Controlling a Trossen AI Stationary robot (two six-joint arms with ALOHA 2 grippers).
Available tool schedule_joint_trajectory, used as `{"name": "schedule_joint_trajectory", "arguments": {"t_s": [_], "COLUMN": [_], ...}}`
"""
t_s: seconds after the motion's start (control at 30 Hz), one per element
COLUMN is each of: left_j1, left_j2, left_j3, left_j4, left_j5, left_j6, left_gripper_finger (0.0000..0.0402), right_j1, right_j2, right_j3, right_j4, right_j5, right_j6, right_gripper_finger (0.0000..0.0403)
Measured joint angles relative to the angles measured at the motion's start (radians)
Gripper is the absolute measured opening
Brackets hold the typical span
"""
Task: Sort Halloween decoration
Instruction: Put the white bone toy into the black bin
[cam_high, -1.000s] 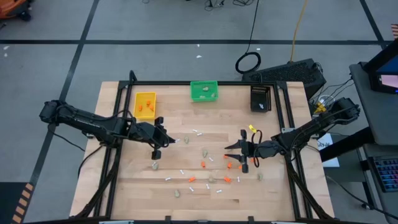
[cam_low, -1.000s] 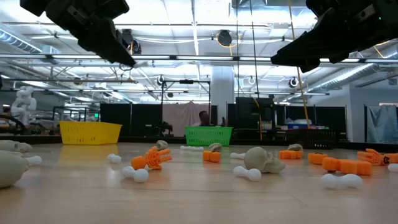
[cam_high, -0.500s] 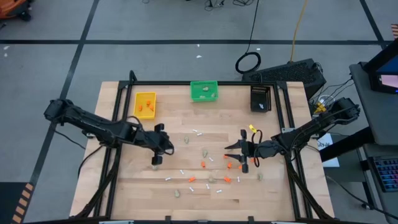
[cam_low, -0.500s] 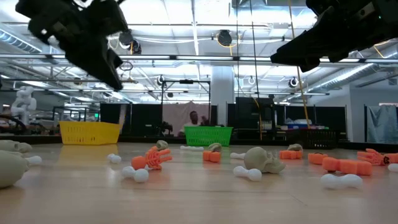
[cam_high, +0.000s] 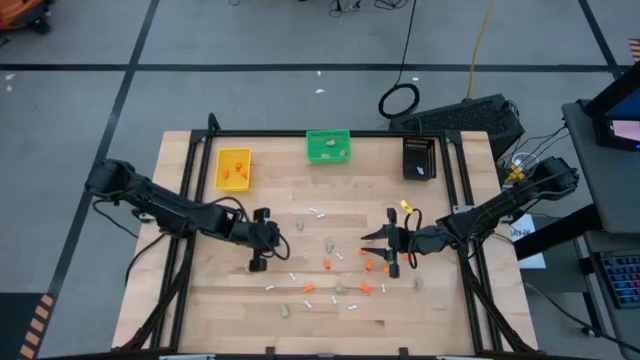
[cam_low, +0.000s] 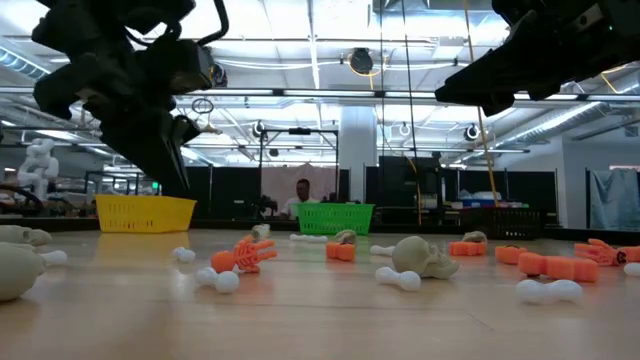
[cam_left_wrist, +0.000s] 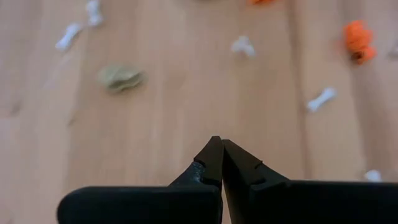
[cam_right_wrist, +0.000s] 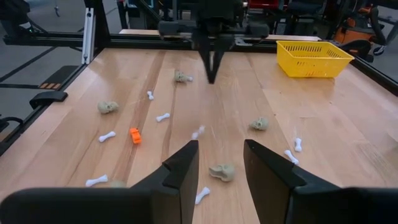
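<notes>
Two pincers above scattered Halloween decoration (cam_high: 340, 272): left pincer (cam_high: 258, 262) together, right pincer (cam_high: 391, 252) apart.

orange bits (cam_high: 327, 264): tiny, bright, scattered mid-table toward the right
beige-grey lumps (cam_right_wrist: 222, 171): small, rounded, skull-like, lying apart on the wood
white sticks (cam_left_wrist: 321, 98): thin, bone-shaped, flat, scattered among them

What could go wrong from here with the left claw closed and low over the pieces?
1. The left claw is shut with nothing in it, low over the table. Descending like this could shove a beige skull or white bone aside instead of grasping it.
2. The right claw hangs open over a dense cluster of orange bits; it might catch two kinds at once.
</notes>
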Motion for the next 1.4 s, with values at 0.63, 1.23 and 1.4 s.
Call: {"name": "schedule_joint_trajectory", "arguments": {"t_s": [0.63,1.23,1.4], "left_j1": [-0.084,-0.085,-0.080], "left_j2": [0.350,0.499,0.499], "left_j3": [0.129,0.250,0.249], "left_j4": [0.380,0.329,0.331], "left_j5": [-0.224,-0.249,-0.258], "left_j6": [-0.154,-0.326,-0.343], "left_gripper_finger": [0.0170,0.0173,0.0173], "right_j1": [0.000,0.000,0.000], "right_j2": [0.000,0.000,0.000], "right_j3": [0.000,0.000,0.000], "right_j4": [-0.002,-0.008,-0.008], "right_j5": [0.000,0.000,0.000], "right_j6": [-0.001,0.017,0.016], "right_gripper_finger": [0.0114,0.0114,0.0114]}}
